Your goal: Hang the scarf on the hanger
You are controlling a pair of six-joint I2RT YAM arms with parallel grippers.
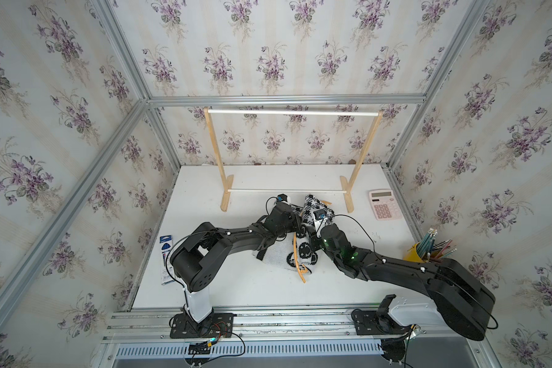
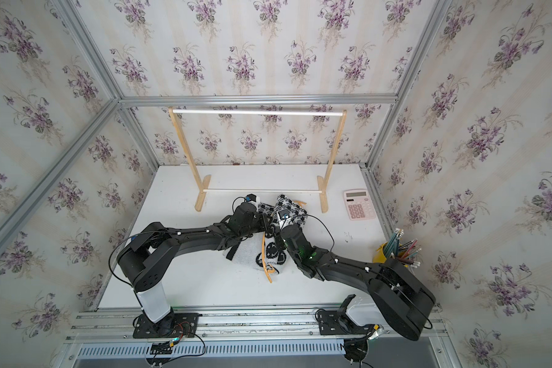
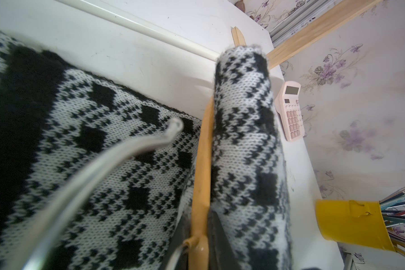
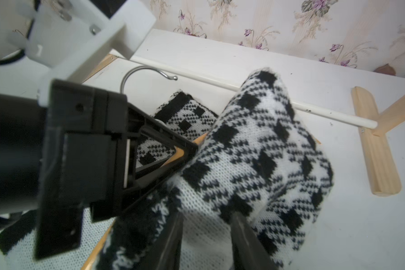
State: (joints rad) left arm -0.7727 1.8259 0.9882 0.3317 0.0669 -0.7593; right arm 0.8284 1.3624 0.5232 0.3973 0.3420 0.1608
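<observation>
The hanger (image 4: 185,152) is clamped by the left gripper (image 4: 187,153), whose jaws are seen nearly closed on the light-wood arm close to where the metal hook (image 4: 145,72) springs; its long axis runs from the rack (image 1: 223,191) side of the table (image 1: 236,286) back toward the robot, as both top views show (image 2: 265,255). The scarf (image 1: 313,207) lies draped across that axis, its houndstooth half raised in a fold on the rack side, its grey half with black circles (image 1: 287,255) spread flat on the near side. The right gripper (image 4: 206,233) sits right against the raised fold, nearer to it than the left; cloth is seen between its half-parted fingers (image 4: 171,240), so a hold on the scarf is judged likely. The fingers' lower parts are cut off at the picture's edge, the crossbar is hidden under the cloth, and both grippers are covered by wrists in the top views
</observation>
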